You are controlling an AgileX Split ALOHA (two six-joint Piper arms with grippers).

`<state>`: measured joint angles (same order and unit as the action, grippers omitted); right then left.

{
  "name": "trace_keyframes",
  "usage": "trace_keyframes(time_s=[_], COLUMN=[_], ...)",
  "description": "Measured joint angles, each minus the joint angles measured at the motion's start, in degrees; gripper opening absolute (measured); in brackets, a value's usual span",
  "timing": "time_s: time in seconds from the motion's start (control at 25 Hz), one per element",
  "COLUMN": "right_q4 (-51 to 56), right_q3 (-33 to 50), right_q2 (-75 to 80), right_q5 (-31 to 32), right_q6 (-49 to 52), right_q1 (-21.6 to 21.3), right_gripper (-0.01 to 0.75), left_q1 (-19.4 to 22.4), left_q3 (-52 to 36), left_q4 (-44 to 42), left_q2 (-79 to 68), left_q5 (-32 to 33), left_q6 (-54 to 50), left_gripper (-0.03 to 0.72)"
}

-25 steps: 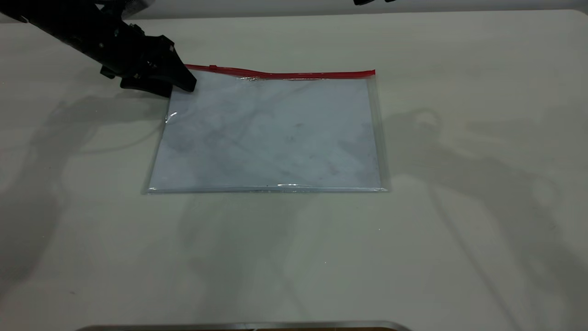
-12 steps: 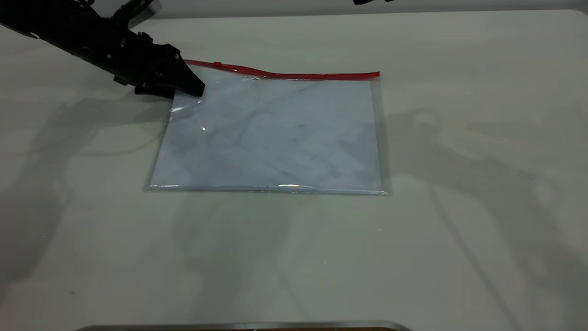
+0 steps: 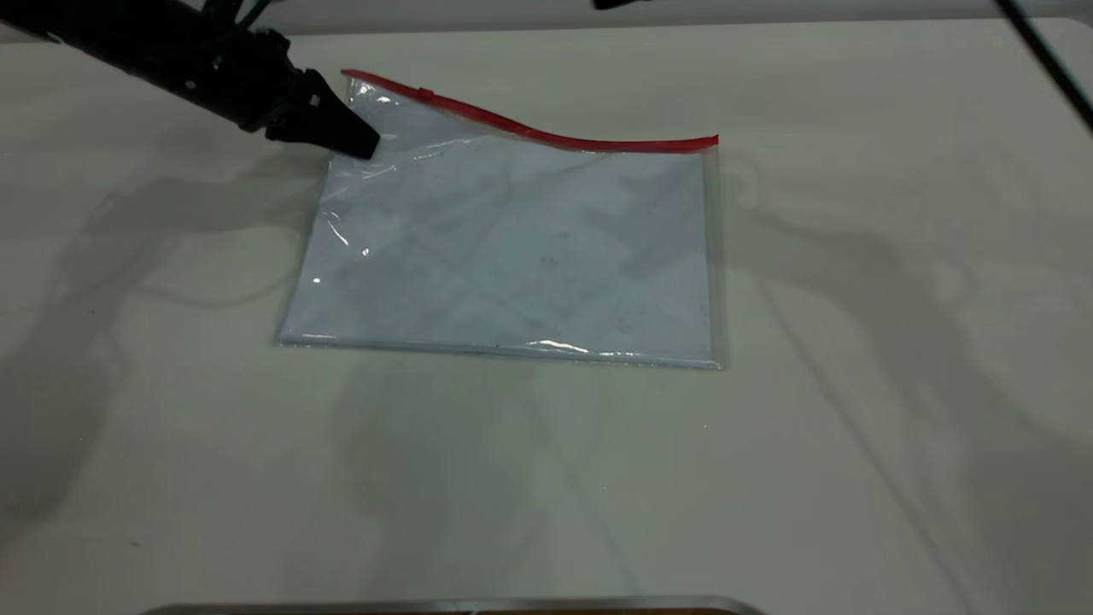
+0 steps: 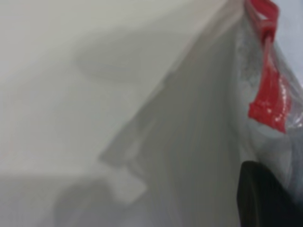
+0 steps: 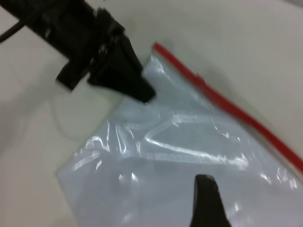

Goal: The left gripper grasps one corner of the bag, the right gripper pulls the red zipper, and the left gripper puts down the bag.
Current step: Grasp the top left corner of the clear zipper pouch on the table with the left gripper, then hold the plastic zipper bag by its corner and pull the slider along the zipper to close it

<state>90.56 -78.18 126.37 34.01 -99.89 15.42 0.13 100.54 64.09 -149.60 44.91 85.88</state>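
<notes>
Matte black left arm, left hand (image 3: pixel 363 145) tapering to a cone-like point, thin black cable (image 3: pixel 1043 60) at far right

A big pale desk (image 3: pixel 546 478) fills almost all of the outside view. Its top is smooth and creamy white, with a faint green tint. Soft grey shadows (image 3: pixel 102 282) lie across it on the left side, and more shadows (image 3: pixel 897 282) lie on the right side. Along the far edge of the desk runs a light wall (image 3: pixel 444 13). At the near edge, right at the bottom of the view, there is a thin shiny metal strip (image 3: pixel 461 606). A thin dark line (image 3: pixel 1046 60) crosses the far right corner at a slant.
</notes>
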Motion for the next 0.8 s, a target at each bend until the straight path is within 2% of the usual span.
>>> trace_keyframes(time_s=[0.2,0.36,0.56,0.8], right_q4=[3.58,3.77,3.89,6.11], right_q3=[-11.72,-19.00,-23.73,-24.37], right_q2=[11.69,18.30,22.22,24.92], right_q5=[8.22,10.56,10.67,10.32], right_q6=[-2.78,-2.78,-2.26,-2.40], right_q1=[0.72,2.55,4.99,6.58], right_gripper=[0.528,0.528,0.527,0.526], left_q1=[0.00,0.00,0.00,0.00], left_q3=[0.05,0.16,0.22,0.22], left_q4=[-0.53,-3.24,-5.83,-6.07], left_q2=[0.19,0.19,0.19,0.19], left_q5=[7.24,13.71,14.19,13.25], left_q6=[11.79,16.17,17.05,18.85], left_gripper=[0.051,0.051,0.051,0.051])
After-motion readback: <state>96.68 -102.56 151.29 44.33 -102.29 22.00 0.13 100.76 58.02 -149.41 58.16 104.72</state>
